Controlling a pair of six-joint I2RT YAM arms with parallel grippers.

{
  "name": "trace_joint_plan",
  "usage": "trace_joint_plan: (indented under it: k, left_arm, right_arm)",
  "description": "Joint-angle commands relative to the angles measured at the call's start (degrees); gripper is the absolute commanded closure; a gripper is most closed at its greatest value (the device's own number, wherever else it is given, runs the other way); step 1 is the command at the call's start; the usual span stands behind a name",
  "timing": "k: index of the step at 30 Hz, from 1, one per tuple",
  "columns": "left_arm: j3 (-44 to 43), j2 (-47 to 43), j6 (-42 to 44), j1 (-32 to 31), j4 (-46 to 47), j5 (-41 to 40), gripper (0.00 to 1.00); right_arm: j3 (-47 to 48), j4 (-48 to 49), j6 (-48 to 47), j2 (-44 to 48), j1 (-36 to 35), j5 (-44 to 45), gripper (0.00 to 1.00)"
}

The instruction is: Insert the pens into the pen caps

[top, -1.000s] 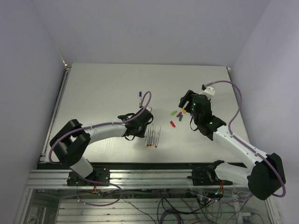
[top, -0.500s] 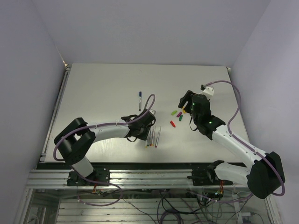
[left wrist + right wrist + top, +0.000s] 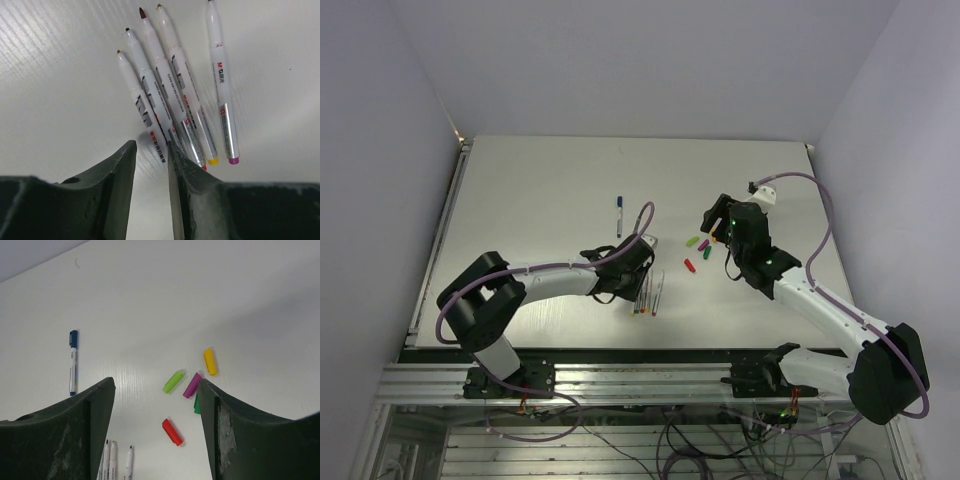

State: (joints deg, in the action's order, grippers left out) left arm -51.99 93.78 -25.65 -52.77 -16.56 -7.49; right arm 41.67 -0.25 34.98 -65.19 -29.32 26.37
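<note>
While the left fingers (image 3: 127, 160) hang low over the fanned pens (image 3: 167, 85), they stand only a narrow gap apart. The end of the leftmost pen (image 3: 136, 95) lies at the mouth of that gap; whether they touch it I cannot tell. All five pens lie uncapped on the counter (image 3: 60, 75). The right fingers (image 3: 102, 405) are spread wide and hold nothing, above the scattered caps: light green cap (image 3: 173, 381), purple cap (image 3: 192, 385), yellow cap (image 3: 210, 361), red cap (image 3: 172, 432). A blue-capped pen (image 3: 72, 362) lies well apart.
</note>
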Motion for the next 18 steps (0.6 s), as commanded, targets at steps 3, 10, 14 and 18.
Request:
trace_joint_plan:
  k: [3, 10, 14, 18]
  left_arm:
    - [-1.33, 1.36, 1.02, -0.56, 2.17, 2.26, 0.58]
    - [-1.78, 2.05, 0.81, -0.57, 1.11, 1.29, 0.59]
    - [-2.03, 2.36, 0.77, -0.54, 0.2, 0.95, 0.59]
    - [-2.18, 2.65, 0.94, -0.52, -0.87, 0.9, 0.6]
  right_arm:
    - [-0.43, 1.57, 0.53, 0.01, 0.17, 0.33, 0.34]
    - [-0.71, 1.33, 0.44, 0.43, 0.23, 0.69, 0.34]
    - [-0.89, 1.31, 0.52, 0.5, 0.16, 0.66, 0.34]
    - [-0.89, 1.39, 0.53, 0.29, 0.13, 0.58, 0.34]
